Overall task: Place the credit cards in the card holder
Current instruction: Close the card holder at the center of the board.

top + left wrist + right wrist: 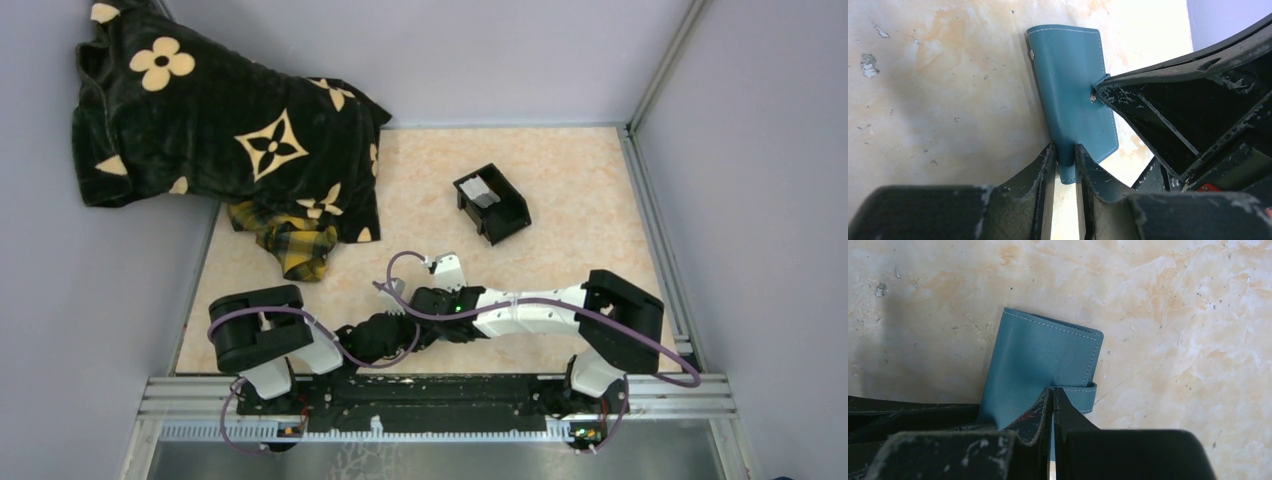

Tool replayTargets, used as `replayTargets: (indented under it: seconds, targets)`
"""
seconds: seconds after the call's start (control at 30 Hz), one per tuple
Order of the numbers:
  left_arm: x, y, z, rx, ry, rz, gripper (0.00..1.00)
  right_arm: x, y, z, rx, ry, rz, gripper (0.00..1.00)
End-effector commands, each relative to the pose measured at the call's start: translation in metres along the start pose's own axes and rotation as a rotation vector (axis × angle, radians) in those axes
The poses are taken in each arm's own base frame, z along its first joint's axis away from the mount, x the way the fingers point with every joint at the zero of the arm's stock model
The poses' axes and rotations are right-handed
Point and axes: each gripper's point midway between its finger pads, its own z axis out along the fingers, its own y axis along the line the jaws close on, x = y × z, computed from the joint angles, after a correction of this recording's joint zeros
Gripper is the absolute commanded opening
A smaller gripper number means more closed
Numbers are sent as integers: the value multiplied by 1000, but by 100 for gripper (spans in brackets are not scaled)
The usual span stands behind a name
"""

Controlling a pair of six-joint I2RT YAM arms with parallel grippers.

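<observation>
Card holder, a flat blue stitched folding wallet (1070, 85), is closed and held by both arms low at the table's (938, 75) near edge. Our left hand (1064, 154) pinches its lower edge; our right hand (1053, 394) is clamped on the snap strap (1084, 394). We'd anchor with the left and peel the strap straight off the stud, no twisting. Pale thin credit cards (480, 190) sit in the black open plastic box (508, 222), well apart. Table is scuffed, beige, marble-look; grey walls; dark floral blanket (230, 130) far left.
</observation>
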Motion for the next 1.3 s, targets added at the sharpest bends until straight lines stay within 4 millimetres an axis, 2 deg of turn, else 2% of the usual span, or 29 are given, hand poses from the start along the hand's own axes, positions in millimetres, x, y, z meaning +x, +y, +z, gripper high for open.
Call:
replayTargets:
  seconds: [0.0,0.3,0.97,1.27]
  targets:
    - [42,64,-20,-190,164,91,27,-18,21,-10,-48,-41,25,0]
    - [43,63,-19,-185,163,87,27,-19,23,-13,-48,-44,20,0]
    - [44,61,-19,-176,164,81,26,2,20,-5,-36,-14,23,0]
    - [45,61,-19,-175,166,82,26,1,17,-3,-16,-23,22,0]
